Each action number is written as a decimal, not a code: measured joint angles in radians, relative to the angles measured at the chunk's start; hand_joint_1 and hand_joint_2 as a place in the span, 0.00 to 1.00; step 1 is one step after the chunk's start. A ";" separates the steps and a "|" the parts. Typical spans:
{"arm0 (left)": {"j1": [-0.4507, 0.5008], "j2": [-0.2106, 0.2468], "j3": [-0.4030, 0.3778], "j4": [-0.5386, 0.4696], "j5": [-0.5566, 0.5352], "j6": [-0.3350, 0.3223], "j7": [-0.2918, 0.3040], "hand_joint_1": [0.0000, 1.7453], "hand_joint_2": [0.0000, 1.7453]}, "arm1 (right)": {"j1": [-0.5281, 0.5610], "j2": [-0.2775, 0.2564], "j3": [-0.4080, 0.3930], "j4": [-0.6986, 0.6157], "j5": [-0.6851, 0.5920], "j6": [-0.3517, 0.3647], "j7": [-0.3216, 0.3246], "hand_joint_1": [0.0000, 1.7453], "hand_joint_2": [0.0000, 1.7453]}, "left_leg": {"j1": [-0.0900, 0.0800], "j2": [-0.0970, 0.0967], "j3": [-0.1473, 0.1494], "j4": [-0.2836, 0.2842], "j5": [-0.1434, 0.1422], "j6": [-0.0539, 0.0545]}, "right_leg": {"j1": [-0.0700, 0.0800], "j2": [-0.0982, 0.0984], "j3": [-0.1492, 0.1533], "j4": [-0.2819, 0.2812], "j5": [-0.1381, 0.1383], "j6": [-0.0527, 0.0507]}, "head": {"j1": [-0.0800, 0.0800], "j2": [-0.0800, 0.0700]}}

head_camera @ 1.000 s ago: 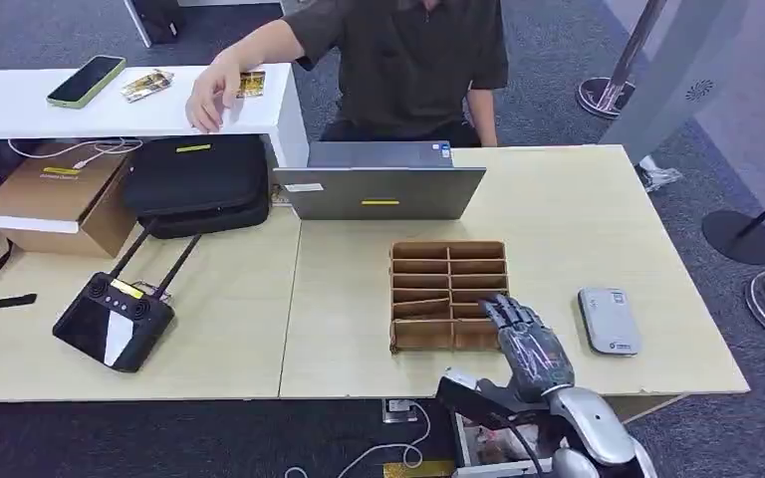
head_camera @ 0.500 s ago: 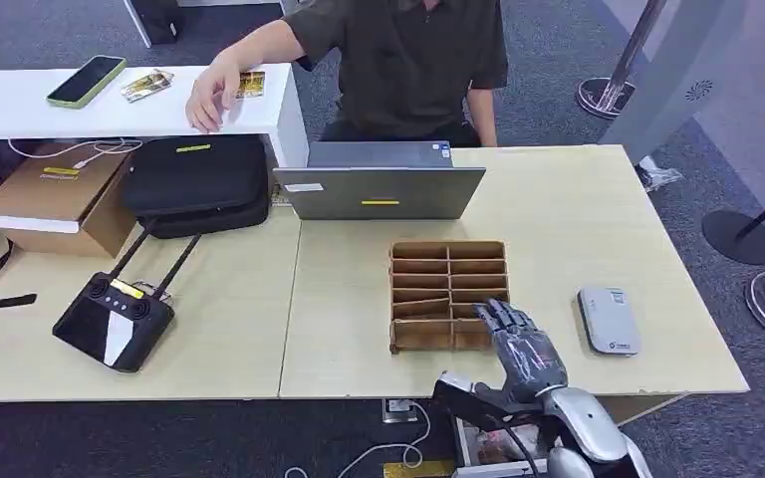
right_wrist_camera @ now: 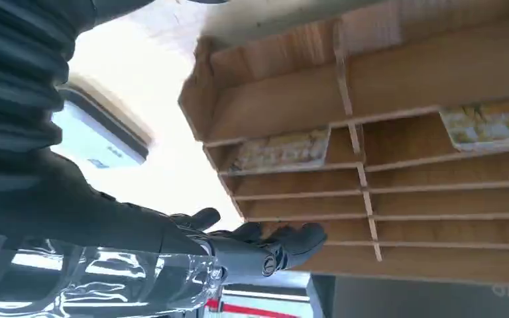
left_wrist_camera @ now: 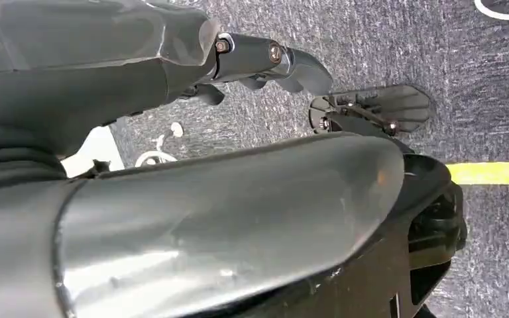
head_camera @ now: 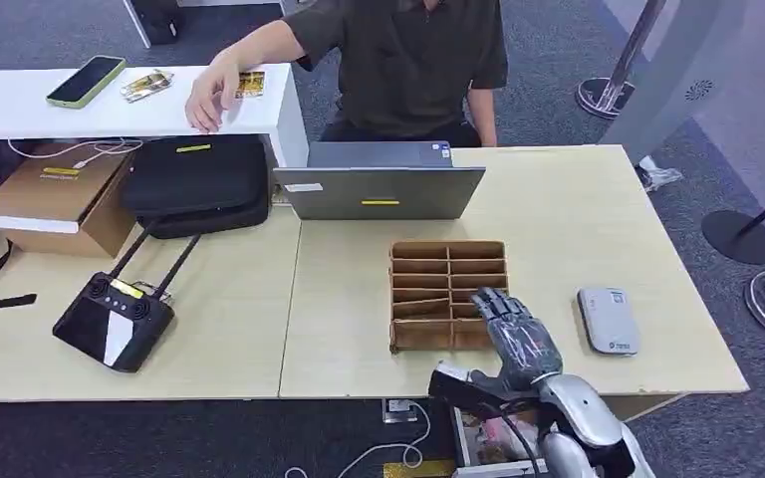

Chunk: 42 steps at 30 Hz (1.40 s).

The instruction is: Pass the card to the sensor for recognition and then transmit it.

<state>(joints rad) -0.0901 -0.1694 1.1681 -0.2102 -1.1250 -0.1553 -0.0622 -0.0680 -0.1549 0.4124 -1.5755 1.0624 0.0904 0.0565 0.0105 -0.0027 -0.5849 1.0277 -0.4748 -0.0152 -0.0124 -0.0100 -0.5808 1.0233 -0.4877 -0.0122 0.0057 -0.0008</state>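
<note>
No legible writing; right hand (head_camera: 520, 339) (fingers spread, holding nothing) hovers over wooden organizer (head_camera: 448, 267), cards (right_wrist_camera: 280, 151) lying in compartments beyond fingertips (right_wrist_camera: 305, 236).

The right hand (head_camera: 518, 334) hovers over the near right corner of the brown divided tray (head_camera: 448, 294), fingers spread and holding nothing. The grey sensor (head_camera: 609, 320) lies right of the tray; the laptop (head_camera: 379, 181) stands behind it.
</note>
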 joint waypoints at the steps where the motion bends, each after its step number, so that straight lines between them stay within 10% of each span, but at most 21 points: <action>1: -0.001 0.000 0.000 0.000 0.000 0.001 0.001 0.00 0.00 | -0.014 0.005 0.001 0.009 0.000 -0.003 0.000 0.00 1.00 | 0.000 0.000 0.000 0.000 0.000 0.000 | 0.000 0.000 0.000 0.000 0.000 0.000 | 0.000 0.000; 42: -0.007 -0.003 0.000 0.000 -0.004 0.033 0.005 0.00 0.00 | -0.078 -0.008 -0.065 0.092 -0.012 -0.024 0.005 0.00 1.00 | 0.000 0.000 0.000 0.000 0.000 0.000 | 0.000 0.000 0.000 0.000 0.000 0.000 | 0.000 0.000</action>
<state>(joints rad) -0.0967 -0.1720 1.1681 -0.2102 -1.1292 -0.1221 -0.0568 -0.1463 -0.1633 0.3475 -1.4832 1.0506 0.0664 0.0614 0.0106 -0.0023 -0.5847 1.0278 -0.4746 -0.0151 -0.0124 -0.0100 -0.5810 1.0232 -0.4876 -0.0124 0.0057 -0.0008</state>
